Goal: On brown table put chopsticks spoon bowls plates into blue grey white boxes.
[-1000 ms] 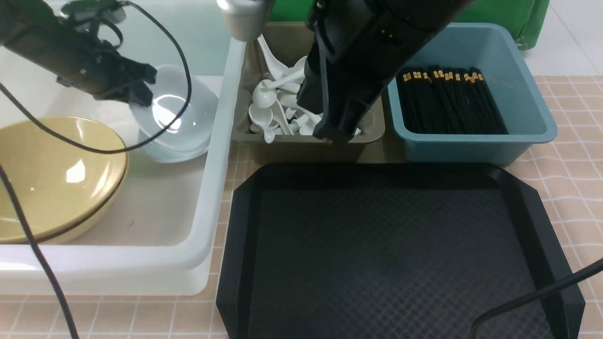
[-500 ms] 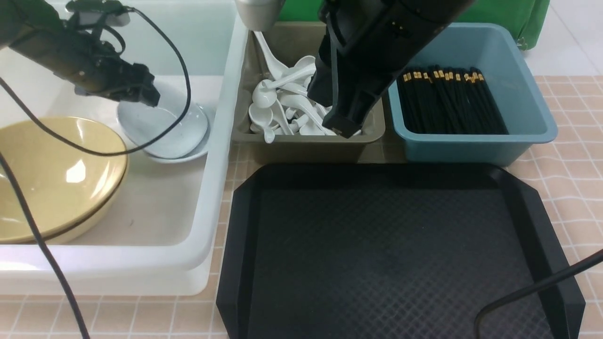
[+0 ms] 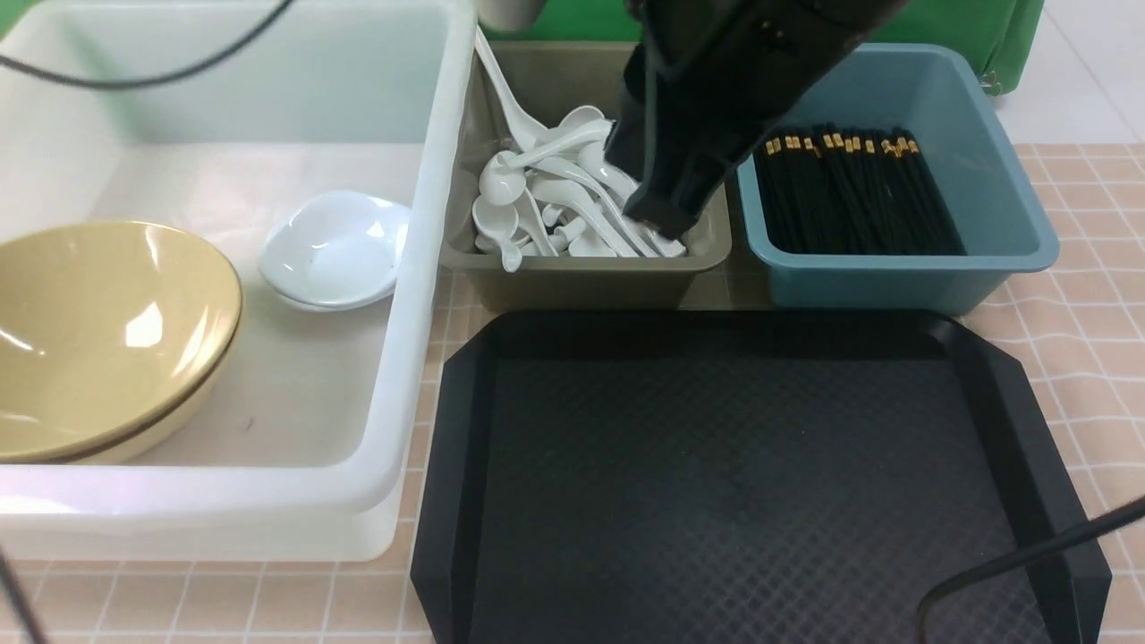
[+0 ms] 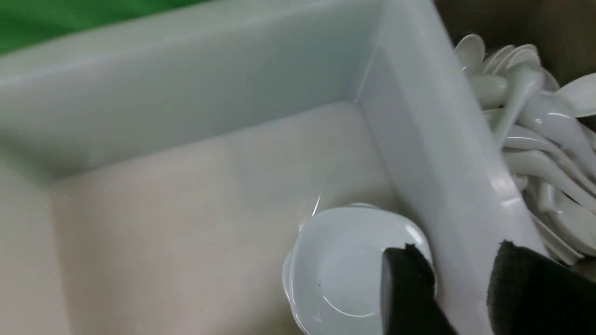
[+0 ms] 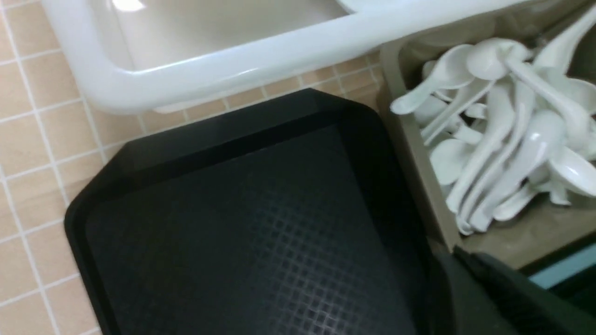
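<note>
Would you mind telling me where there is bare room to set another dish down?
The black tray is bare. In the white box, the floor behind the yellow bowl and white dish is free. Crowded: the grey box, heaped with spoons under the right gripper, and the blue box, full of chopsticks.

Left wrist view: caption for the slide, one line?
Open left gripper hovers over the small white dish inside the white box; white spoons lie beyond its wall.
</note>
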Controlling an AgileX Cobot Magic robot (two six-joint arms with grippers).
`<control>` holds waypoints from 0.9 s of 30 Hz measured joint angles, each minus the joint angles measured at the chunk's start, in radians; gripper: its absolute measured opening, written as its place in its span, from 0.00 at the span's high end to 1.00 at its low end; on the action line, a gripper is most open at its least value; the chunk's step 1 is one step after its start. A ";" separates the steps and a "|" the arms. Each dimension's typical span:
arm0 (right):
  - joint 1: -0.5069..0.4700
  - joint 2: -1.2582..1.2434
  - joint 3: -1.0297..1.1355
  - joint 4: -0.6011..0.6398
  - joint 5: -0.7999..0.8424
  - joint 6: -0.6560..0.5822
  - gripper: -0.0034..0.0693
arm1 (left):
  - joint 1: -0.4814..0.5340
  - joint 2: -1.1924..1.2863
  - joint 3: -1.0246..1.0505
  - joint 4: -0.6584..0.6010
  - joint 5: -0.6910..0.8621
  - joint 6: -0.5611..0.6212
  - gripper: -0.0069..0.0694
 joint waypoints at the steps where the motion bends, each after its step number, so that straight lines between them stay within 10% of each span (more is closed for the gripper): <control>1: -0.001 -0.016 0.000 -0.003 0.000 0.006 0.89 | -0.015 -0.033 -0.003 0.014 0.018 -0.003 0.81; 14: -0.001 -0.233 0.160 -0.006 -0.111 0.076 0.89 | -0.117 -0.527 0.483 0.189 0.019 -0.177 0.90; 27: -0.001 -0.584 0.712 -0.006 -0.597 0.178 0.89 | -0.117 -1.113 1.252 0.259 -0.396 -0.307 0.90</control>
